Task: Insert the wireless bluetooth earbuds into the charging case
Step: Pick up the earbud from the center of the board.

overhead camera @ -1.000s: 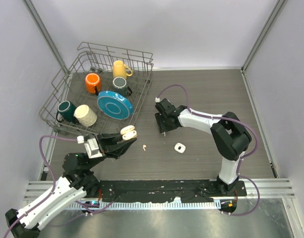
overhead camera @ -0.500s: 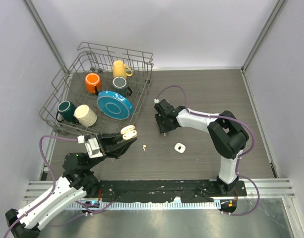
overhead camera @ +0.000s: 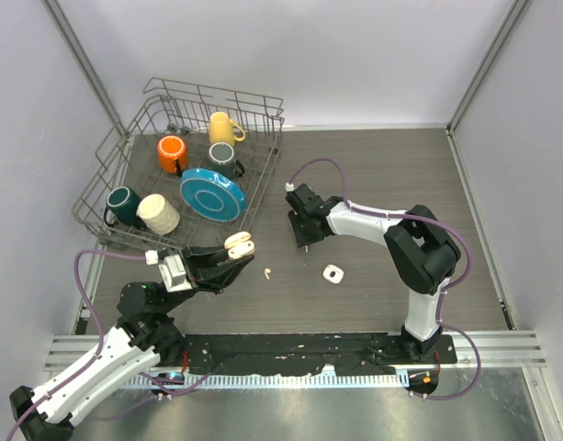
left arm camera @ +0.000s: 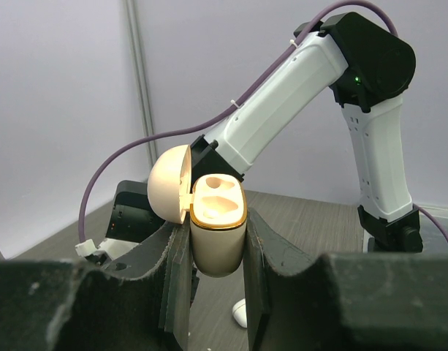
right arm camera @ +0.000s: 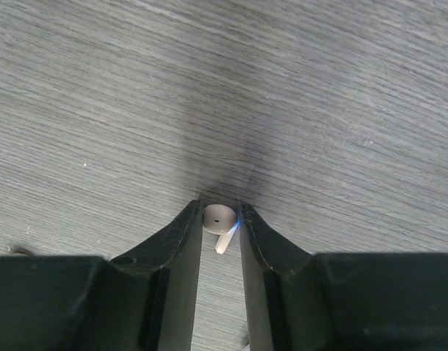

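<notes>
Pinching now with the right gripper (right arm camera: 220, 210), near the middle of the table (overhead camera: 391, 165). Narrowed over the last second from a wide gape down onto an earbud (right arm camera: 216, 217), head caught between the pads, stem pointing away from the wrist camera, resting on the wood. Hardly shifted otherwise in the overhead view. Reads as a pick made but not yet lifted.

Clamped with the left gripper (left arm camera: 218, 252), at 8 o'clock of the table, on the charging case (left arm camera: 218, 219). Held upright, lid (left arm camera: 169, 183) swung open toward 11 o'clock, both sockets bare. No change there.

Left on the table: a loose earbud (overhead camera: 268, 272) at 7 o'clock of the right gripper, and a rounded white piece (overhead camera: 332, 274) at 5 o'clock, far bigger than an earbud.

Next, by judgement: lift, carry toward 8 o'clock, line the stem up with a socket. Some risk of so tiny a bud twisting in the grip.
</notes>
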### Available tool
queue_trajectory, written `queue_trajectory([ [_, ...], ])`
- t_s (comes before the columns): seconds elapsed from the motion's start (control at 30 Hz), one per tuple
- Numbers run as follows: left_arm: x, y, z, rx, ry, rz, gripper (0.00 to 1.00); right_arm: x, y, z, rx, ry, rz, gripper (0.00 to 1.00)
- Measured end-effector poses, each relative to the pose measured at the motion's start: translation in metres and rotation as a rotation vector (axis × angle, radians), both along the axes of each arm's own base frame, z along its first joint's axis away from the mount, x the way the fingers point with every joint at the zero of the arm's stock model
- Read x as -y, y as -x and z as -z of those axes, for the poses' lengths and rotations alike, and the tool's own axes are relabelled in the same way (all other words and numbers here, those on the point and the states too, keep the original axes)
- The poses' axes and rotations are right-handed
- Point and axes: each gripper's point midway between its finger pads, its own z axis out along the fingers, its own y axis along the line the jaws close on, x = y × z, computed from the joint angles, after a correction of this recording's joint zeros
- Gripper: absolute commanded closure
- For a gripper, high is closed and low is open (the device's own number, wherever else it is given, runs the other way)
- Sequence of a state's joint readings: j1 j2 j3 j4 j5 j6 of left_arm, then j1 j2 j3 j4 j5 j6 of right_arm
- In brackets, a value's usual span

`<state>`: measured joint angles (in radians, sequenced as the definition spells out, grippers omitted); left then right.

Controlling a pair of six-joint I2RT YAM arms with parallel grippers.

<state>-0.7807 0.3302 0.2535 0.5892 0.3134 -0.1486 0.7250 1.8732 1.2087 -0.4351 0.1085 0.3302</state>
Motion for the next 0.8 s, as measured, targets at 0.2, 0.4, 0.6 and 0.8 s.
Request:
queue_trajectory([
  [0.2,0.000,0.000,0.000,-0.001,0.000,0.000,1.00,0.000,0.000,0.000,0.000,-0.001,0.003,0.75],
  [0.4,0.000,-0.001,0.000,-0.005,0.001,-0.006,1.00,0.000,0.000,0.000,0.000,-0.002,0.007,0.86],
  [0.6,0.000,-0.001,0.001,-0.006,0.001,-0.007,1.00,0.003,0.000,-0.003,0.027,-0.017,0.038,0.99],
  [0.8,-0.001,-0.003,0.005,-0.017,-0.003,-0.017,1.00,0.008,0.004,-0.036,0.122,-0.104,0.098,0.99],
])
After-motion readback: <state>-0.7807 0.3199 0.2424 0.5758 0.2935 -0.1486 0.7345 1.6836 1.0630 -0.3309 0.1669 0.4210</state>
